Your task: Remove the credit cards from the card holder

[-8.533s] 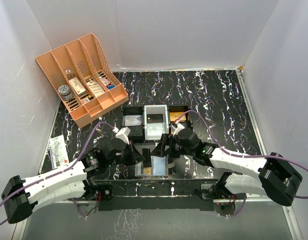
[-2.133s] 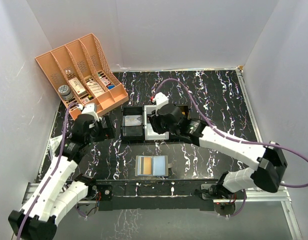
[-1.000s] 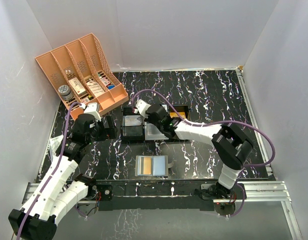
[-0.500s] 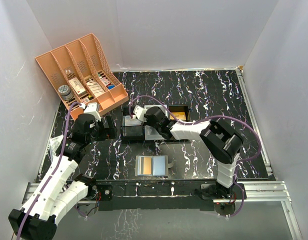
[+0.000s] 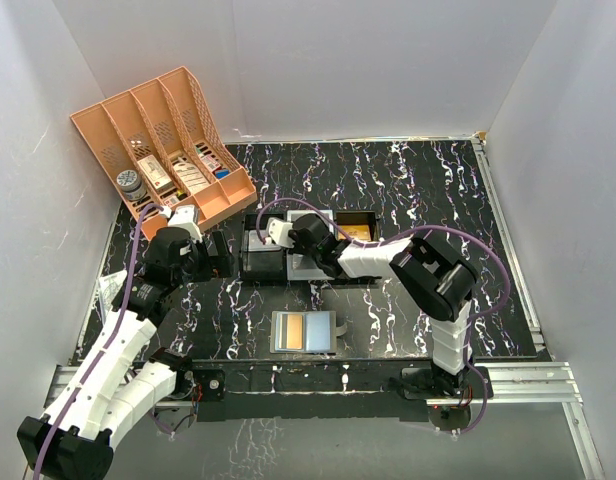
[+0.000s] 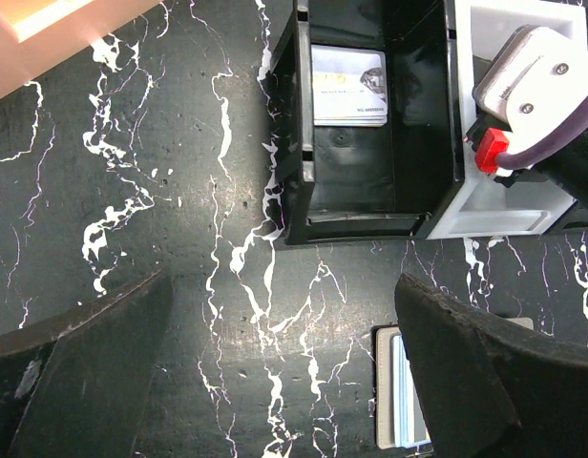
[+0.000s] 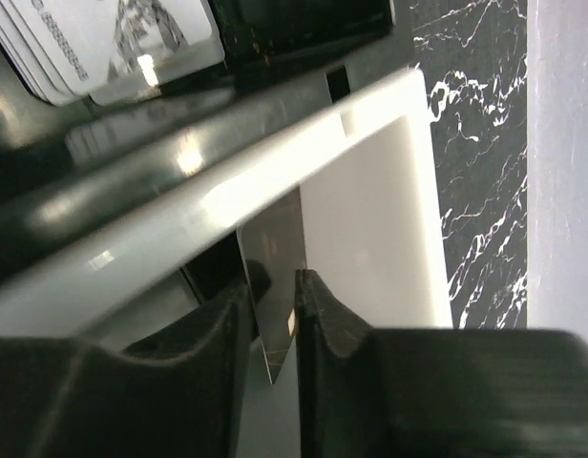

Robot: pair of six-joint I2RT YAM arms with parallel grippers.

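Grey card (image 7: 275,229) pinched by right end effector (image 7: 273,291), wrist view only | left end effector (image 6: 284,372) spread

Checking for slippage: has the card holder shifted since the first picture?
No. The card holder keeps its spot, just nearer than the black tray.

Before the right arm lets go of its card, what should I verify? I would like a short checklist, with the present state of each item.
1. The right gripper holds the dark card: ok, pinched between both fingers.
2. The dark card hangs over the white tray: ok.
3. The card's lower corner touches the tray floor: cannot tell.
4. The left gripper is open and empty: ok.
5. The left gripper is out of the way: ok, it hovers short of the black tray.
6. The card holder is emptied: not ok, a gold-orange card lies in it.
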